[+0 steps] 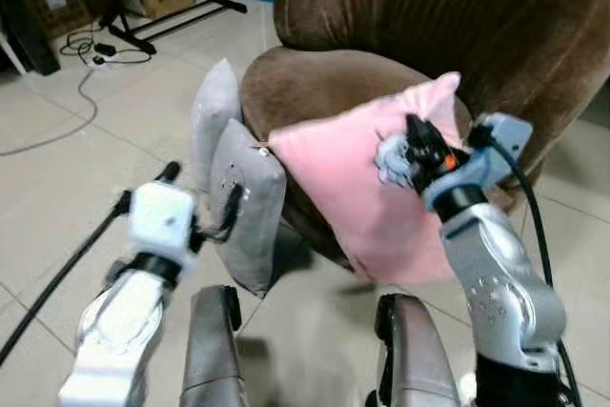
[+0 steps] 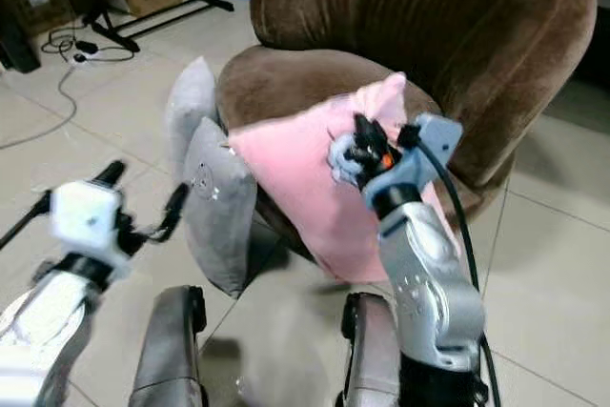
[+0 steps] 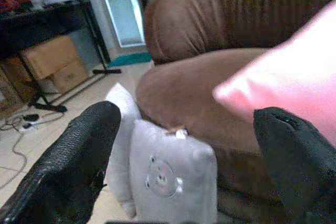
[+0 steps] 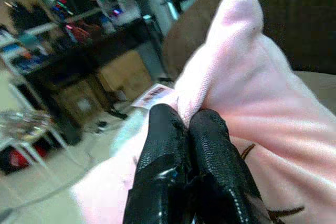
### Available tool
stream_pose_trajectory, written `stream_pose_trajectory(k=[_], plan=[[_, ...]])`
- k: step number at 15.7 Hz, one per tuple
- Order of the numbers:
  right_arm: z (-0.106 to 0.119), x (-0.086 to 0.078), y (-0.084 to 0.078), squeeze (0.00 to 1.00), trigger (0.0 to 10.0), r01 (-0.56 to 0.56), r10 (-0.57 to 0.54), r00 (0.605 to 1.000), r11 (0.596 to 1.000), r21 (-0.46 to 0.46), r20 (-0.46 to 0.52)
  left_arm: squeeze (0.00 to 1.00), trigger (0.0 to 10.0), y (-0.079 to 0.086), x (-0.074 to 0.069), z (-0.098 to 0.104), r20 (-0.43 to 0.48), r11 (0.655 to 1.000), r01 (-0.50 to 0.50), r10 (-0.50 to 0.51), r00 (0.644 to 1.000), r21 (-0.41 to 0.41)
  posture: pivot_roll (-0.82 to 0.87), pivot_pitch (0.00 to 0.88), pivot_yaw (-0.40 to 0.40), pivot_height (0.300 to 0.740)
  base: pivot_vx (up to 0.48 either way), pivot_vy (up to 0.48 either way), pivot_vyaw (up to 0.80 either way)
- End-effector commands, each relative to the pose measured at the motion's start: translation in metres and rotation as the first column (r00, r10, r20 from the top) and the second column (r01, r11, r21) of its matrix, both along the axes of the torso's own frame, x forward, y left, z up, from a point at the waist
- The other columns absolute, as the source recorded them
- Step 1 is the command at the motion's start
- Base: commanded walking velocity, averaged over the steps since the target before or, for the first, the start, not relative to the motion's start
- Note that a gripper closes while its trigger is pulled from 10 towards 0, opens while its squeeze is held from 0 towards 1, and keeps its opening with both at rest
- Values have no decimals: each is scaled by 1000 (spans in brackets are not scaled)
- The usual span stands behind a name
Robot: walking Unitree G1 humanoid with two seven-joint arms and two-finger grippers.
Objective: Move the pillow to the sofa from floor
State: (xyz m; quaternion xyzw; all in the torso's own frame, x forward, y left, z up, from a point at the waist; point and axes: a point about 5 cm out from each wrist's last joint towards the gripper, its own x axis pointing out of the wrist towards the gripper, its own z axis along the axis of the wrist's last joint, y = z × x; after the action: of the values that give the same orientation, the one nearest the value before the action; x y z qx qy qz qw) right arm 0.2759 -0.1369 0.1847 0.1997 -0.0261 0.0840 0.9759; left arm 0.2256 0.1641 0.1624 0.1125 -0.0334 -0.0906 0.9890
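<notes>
A pink pillow (image 1: 367, 193) is held off the floor at the front edge of the brown sofa (image 1: 457, 35), pinched in the right gripper (image 4: 181, 145)'s closed jaws, and is judged to need lifting onto the seat next, while the left gripper (image 3: 184, 161)'s jaws hang wide and empty.

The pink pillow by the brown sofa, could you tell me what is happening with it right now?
The right gripper is pinched shut on the pink pillow, holding it up against the front edge of the brown sofa seat. The left gripper is open, beside two grey pillows that stand on the tiled floor, leaning against the sofa.
</notes>
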Motion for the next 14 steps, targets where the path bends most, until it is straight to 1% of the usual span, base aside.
stream_pose_trajectory(k=[1, 3, 5, 6, 7, 8, 11, 12, 14], plan=[[9, -3, -1, 0, 10000, 25, -24, 999, 999, -27, 33, 0, 10000, 1, 5, 1, 4, 1000, -27, 27, 1000, 12, 40, 0, 14, 545, 0, 0, 0], [2, -3, -2, 0, 10000, 66, -66, 998, 998, -25, 0, 0, 10000, 3, 12, 7, 19, 999, -44, 44, 999, 21, 33, 0, 12, 570, 0, 0, 0], [2, -1, 0, 0, 10000, 71, -70, 998, 997, -28, 3, 0, 10000, 4, 15, 5, 18, 998, -54, 54, 998, 29, 35, 0, 19, 590, 0, 0, 0], [4, -1, -3, 0, 10000, 84, -84, 996, 996, -28, 10, 0, 10000, 0, 16, 5, 21, 999, -40, 39, 999, 35, 36, 0, 23, 600, 0, 0, 0], [10, 0, -6, 0, 10000, 103, -103, 994, 995, -3, 27, 0, 10000, -4, 17, 7, 25, 999, -23, 22, 999, 29, 45, 0, 40, 610, 0, 0, 0], [19, 3, -5, 0, 10000, 96, -96, 994, 995, 10, 55, 0, 10000, -8, 19, 9, 26, 999, 0, 0, 1000, 33, 57, 0, 45, 625, 0, 0, 0], [27, 5, -1, 0, 10000, 91, -92, 993, 996, 12, 77, 0, 10000, 1, 25, 7, 25, 999, -17, 16, 1000, 42, 41, 0, 56, 655, 0, 0, 0], [30, 4, 0, 0, 10000, 87, -88, 993, 996, 17, 83, 0, 10000, 2, 28, 8, 29, 999, -22, 21, 999, 43, 41, 0, 56, 665, 0, 0, 0], [31, 3, 0, 0, 10000, 77, -79, 994, 997, 20, 81, 0, 10000, -2, 32, 10, 37, 999, -13, 12, 999, 37, 31, 0, 66, 685, 0, 0, 0]])
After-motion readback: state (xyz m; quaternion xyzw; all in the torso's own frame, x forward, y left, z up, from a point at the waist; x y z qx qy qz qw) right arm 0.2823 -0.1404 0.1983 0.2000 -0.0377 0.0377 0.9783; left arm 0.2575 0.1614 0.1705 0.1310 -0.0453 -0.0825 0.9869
